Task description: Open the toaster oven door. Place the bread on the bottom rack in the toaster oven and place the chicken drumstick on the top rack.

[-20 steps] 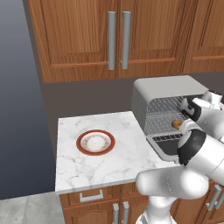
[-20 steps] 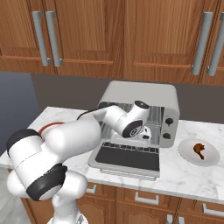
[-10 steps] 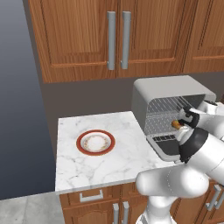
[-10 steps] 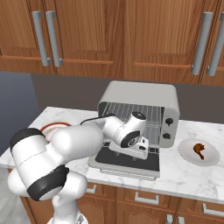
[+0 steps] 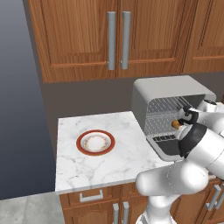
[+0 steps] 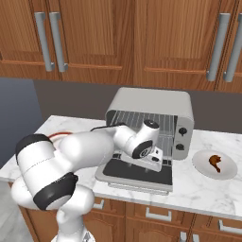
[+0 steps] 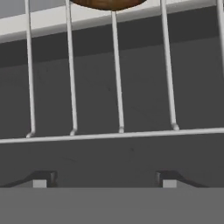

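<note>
No writing can be read on any surface. The gripper [image 7: 101, 177], with its finger tips spread and nothing held, is seen over the dropped glass toaster oven door [image 6: 137, 172], and just beyond it the round brown bread [image 7: 107, 3] lies on the thin silver wires of the bottom rack [image 7: 117, 92]. Farther off, the boxy grey metal toaster oven [image 6: 153, 106] stands on the veined marble worktop [image 5: 109, 157], and the chicken drumstick [image 6: 215, 162] lies on a plate [image 6: 228, 172] at its right.

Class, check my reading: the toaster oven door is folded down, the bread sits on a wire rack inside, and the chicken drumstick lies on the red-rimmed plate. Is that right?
Not quite. The chicken drumstick lies on the plain white plate right of the toaster oven, as the right base view shows. The red-rimmed plate holds no food in the left base view. The toaster oven door is down and the bread sits on a rack.
</note>
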